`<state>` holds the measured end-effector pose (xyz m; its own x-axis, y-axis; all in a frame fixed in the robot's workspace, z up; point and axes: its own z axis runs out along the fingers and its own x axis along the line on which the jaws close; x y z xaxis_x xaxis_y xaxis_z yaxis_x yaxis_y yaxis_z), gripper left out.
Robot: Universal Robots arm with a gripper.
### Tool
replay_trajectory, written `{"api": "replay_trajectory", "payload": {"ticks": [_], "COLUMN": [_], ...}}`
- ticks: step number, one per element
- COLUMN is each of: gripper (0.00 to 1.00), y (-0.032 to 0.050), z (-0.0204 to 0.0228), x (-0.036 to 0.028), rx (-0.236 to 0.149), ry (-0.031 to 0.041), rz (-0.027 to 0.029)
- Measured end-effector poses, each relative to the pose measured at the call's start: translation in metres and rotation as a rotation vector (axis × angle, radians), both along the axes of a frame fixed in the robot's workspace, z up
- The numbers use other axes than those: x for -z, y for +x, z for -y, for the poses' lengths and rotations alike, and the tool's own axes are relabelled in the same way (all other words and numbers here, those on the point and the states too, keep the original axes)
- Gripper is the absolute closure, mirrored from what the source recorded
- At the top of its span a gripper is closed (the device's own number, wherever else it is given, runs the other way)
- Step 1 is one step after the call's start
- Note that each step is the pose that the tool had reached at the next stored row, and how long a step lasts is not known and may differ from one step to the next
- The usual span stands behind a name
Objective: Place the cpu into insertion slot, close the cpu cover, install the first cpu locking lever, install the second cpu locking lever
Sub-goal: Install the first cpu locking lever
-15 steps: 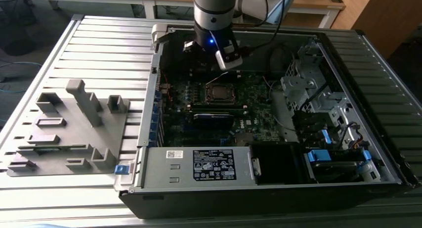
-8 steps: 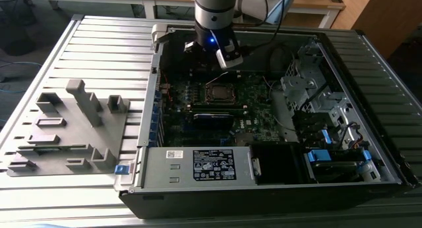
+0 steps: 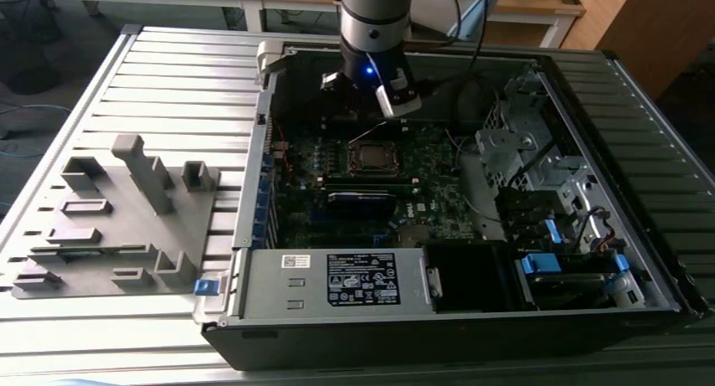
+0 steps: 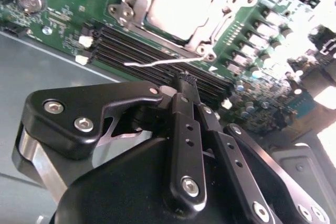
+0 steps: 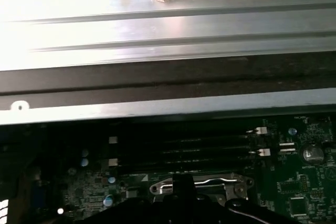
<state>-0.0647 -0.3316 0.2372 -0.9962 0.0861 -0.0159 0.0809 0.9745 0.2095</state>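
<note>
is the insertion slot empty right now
No, in the second wrist view the cpu lies in it, its silver face framed by the cpu cover.

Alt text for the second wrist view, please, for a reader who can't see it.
The shut black tool points its tip just short of a thin wire locking lever that sticks out over the black memory slots. Beyond it, the cpu lies under the lowered cpu cover on the green board.
</note>
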Motion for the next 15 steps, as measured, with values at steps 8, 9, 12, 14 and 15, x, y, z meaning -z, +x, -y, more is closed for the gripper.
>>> {"api": "replay_trajectory", "payload": {"ticks": [8,9,12,14,15], "gripper": [0.89,0.89,0.89,0.89,0.89], "y": [0.0067,0.0075,0.0087,0.0089,0.0090], "z": [-0.0003,-0.0003,-0.0009,-0.0016,-0.0022], "x": [0.0068,0.0076,0.0091,0.0095,0.0097], "rx": [0.001,0.001,0.001,0.001,0.001], "ry": [-0.0003,-0.0003,-0.0005,-0.0004,-0.0004], "rz": [0.0000,0.0000,-0.0001,0.0001,0.0000]}}
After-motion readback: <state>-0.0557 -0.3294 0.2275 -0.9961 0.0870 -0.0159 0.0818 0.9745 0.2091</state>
